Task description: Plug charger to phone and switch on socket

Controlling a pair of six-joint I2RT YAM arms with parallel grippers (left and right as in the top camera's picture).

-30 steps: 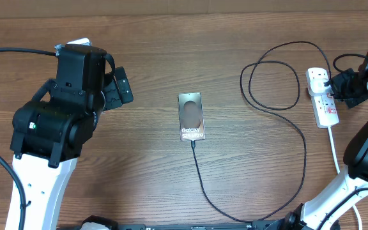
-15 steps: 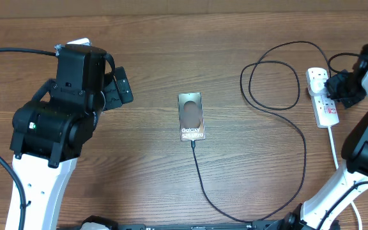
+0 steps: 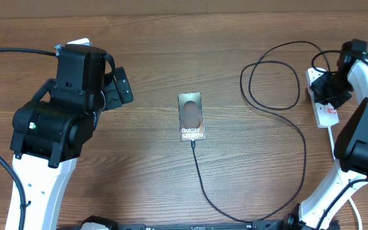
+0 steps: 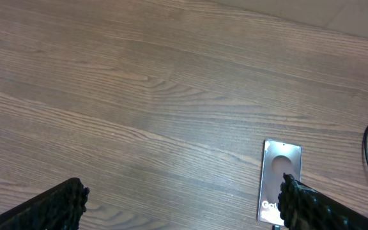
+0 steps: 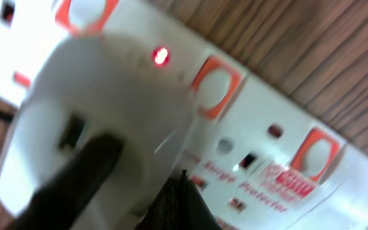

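The phone (image 3: 191, 117) lies flat in the middle of the table, its white lettering at the near end. The charger (image 3: 304, 148), a thin black cable, runs from the phone's near end, curves round, loops and reaches the socket (image 3: 328, 117) at the far right. My right gripper (image 3: 321, 89) is shut, with its tip over the socket's middle. Up close, the shut tip (image 5: 181, 191) hovers by a blurred white plug body (image 5: 94, 108), and a small red lamp (image 5: 161, 56) glows on the socket (image 5: 280, 160). My left gripper (image 3: 123, 89) stands open, left of the phone (image 4: 280, 176).
The socket's thick white cord (image 3: 334, 150) runs toward the front right, beside the right arm's base. Orange-red switches (image 5: 216, 86) line the strip. The left arm's bulk (image 3: 56, 121) covers the table's left side.
My right gripper has swung left, from beside the socket's right edge to over its middle. The left arm, phone and cable have not moved.
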